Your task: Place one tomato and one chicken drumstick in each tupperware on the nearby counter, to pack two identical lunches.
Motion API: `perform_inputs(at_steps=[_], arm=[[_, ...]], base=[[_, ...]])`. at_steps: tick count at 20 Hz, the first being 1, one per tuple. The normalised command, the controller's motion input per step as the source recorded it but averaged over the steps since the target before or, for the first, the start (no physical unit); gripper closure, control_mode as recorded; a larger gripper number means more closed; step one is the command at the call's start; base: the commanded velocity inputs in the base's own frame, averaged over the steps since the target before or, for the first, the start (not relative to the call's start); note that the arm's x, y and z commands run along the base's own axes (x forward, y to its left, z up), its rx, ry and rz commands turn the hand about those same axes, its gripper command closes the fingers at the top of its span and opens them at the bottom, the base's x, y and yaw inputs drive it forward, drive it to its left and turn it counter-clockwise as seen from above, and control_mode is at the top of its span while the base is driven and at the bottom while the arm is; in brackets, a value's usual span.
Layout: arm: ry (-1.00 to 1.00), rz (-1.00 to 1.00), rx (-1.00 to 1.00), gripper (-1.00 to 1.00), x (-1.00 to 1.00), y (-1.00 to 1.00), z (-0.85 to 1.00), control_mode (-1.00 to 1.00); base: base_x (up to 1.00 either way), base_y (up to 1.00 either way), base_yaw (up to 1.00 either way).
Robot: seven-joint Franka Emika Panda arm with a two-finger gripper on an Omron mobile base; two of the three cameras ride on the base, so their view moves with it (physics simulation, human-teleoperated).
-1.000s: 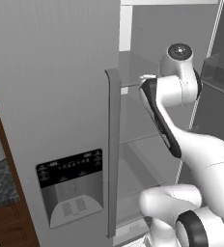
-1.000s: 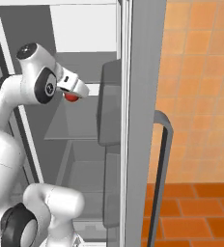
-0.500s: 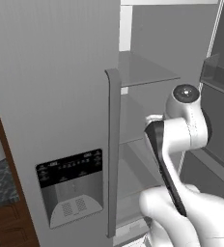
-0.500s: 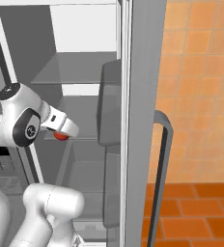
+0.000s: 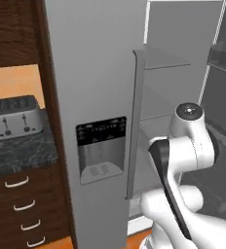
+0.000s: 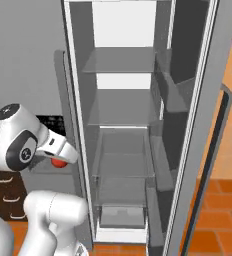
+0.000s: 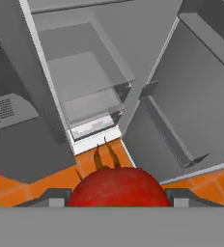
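Tomato (image 7: 118, 187) sits clamped between the gripper (image 7: 118, 197) jaws — red, round, with a dark stalk curling off its top, in the hand view hung over orange floor tiles (image 7: 17, 185) in front of the open fridge (image 6: 120, 125). In the right base view the same tomato (image 6: 59, 163) shows as a red spot under the white hand, low and left of the fridge opening, just beside the dispenser door (image 5: 98, 112).

Vs. a sec ago: the arm was reaching up at shelf height inside the fridge, the red fruit already at the gripper; half a sec ago it had dropped to mid-height. Now the hand is lower still and clear of the shelves, elbow folded close to the base. Both base views have shifted too — the camera has moved, so more of the room shows on the left.

That wider left base view takes in the counter (image 5: 17, 151), speckled black-grey stone over dark drawers (image 5: 22, 206) w/ curved white handles, and a silver toaster (image 5: 13, 115) standing on it against the orange wall. Fridge shelves (image 6: 120, 107) sit bare and grey; right-hand door (image 6: 208, 150) stands swung wide.
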Motion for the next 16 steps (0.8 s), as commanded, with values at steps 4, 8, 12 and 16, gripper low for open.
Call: perform_inputs(at_steps=[4,8,12,16], arm=[[0.0,0.0,0.0,1.0,0.0,0.0,0.0,1.0],[0.0,0.0,0.0,1.0,0.0,0.0,0.0,1.0],[0.0,0.0,0.0,1.0,0.0,0.0,0.0,1.0],[0.0,0.0,0.0,1.0,0.0,0.0,0.0,1.0]], base=[[-0.29,1.0,0.13],[-0.06,1.0,0.08],[0.0,1.0,0.17],[0.12,1.0,0.22]])
